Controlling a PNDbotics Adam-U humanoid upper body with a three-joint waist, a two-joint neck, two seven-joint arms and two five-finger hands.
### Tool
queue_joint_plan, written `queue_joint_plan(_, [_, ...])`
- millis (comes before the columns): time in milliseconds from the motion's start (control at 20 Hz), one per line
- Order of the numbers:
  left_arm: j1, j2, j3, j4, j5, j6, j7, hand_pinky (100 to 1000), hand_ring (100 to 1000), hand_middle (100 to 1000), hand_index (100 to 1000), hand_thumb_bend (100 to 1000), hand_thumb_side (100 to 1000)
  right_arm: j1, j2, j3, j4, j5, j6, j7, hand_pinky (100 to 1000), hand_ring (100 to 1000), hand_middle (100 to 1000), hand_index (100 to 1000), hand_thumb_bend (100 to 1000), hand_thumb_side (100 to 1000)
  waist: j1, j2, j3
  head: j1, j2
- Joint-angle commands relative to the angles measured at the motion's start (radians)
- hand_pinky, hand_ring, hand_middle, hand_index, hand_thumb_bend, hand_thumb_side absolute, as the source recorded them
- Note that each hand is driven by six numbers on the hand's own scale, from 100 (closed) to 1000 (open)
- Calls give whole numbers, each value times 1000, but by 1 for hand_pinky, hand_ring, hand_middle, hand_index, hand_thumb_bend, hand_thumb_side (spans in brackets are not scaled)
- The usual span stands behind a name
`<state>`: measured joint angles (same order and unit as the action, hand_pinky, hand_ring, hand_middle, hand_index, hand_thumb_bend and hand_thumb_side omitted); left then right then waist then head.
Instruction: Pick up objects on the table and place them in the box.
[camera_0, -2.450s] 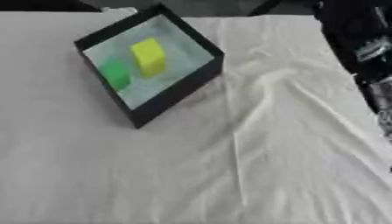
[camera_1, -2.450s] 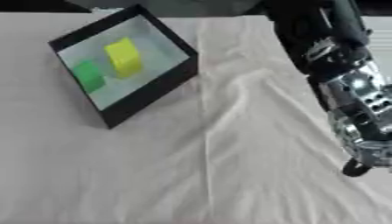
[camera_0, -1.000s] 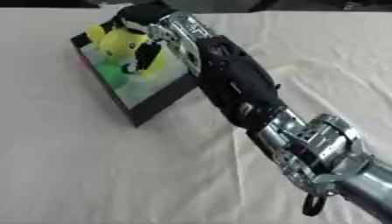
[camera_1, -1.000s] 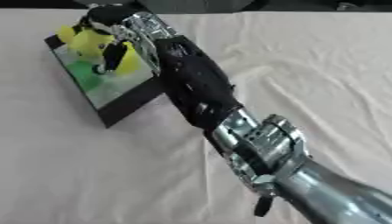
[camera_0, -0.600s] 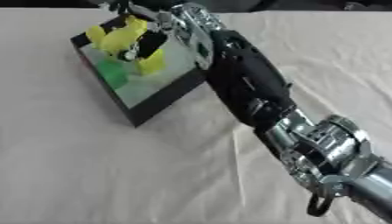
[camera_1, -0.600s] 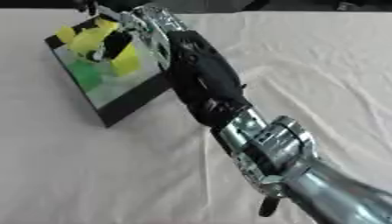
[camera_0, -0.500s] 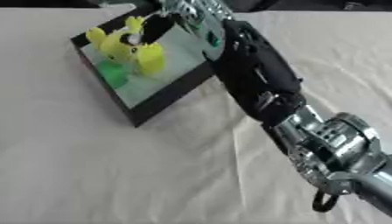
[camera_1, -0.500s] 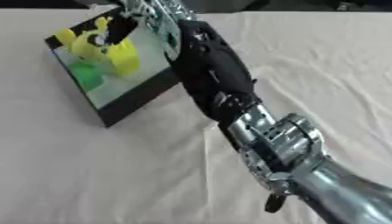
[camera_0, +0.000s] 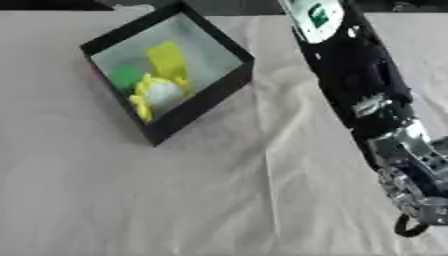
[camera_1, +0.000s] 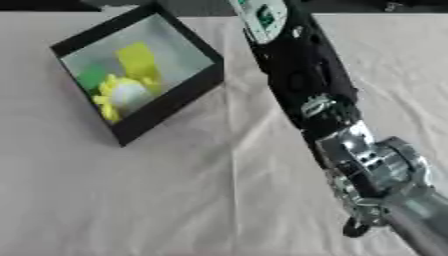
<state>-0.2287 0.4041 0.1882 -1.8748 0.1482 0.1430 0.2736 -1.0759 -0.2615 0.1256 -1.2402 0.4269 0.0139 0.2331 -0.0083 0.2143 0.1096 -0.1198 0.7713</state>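
A black box with a pale floor stands at the upper left of the cloth-covered table. Three things lie inside it: a yellow block, a green block and a yellow-and-white thing against the box's near wall. My right arm, black with silver joints, runs from the lower right corner up past the box's right side. It leaves the picture at the top edge near a white-and-green panel, so its hand is hidden. My left hand shows in neither view.
A white cloth with long creases covers the table. A dark strip runs along the far edge.
My right hand, which held the yellow-and-white thing over the box, has let it go and moved sideways out of view. That thing now lies inside the box.
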Motion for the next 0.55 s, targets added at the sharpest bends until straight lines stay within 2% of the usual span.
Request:
queue_joint_plan(50, [-5,27,9,-14,-1,-4,1,825,646,719,803,116,771,40,-76,-5,-110,-130,29,-23,913,835,741,888,100,347,7,-26,-4,12,-1])
queue_joint_plan(200, [-1,30,7,-15,-4,-11,-4,825,646,720,805,112,775,125,-106,-33,-188,-225,48,-36,909,824,727,889,100,397,10,-30,-8,19,-1])
queue_joint_plan(300, [2,31,9,-15,-4,-17,-4,824,646,720,805,111,776,180,-124,-57,-233,-291,63,-41,909,822,725,890,100,372,10,-33,-10,22,-1])
queue_joint_plan(350, [3,29,10,-14,-2,-19,-2,824,647,726,807,104,791,214,-131,-71,-251,-319,69,-49,911,822,732,882,100,259,10,-34,-13,24,-1])
queue_joint_plan(450, [9,24,9,-9,5,-21,3,825,652,733,808,101,815,289,-137,-100,-286,-364,76,-71,911,819,726,879,100,300,11,-34,-15,32,-1])
queue_joint_plan(550, [19,21,6,-2,16,-23,5,826,653,734,809,104,822,353,-135,-124,-308,-419,84,-99,914,822,726,878,100,295,13,-32,-18,42,-1])
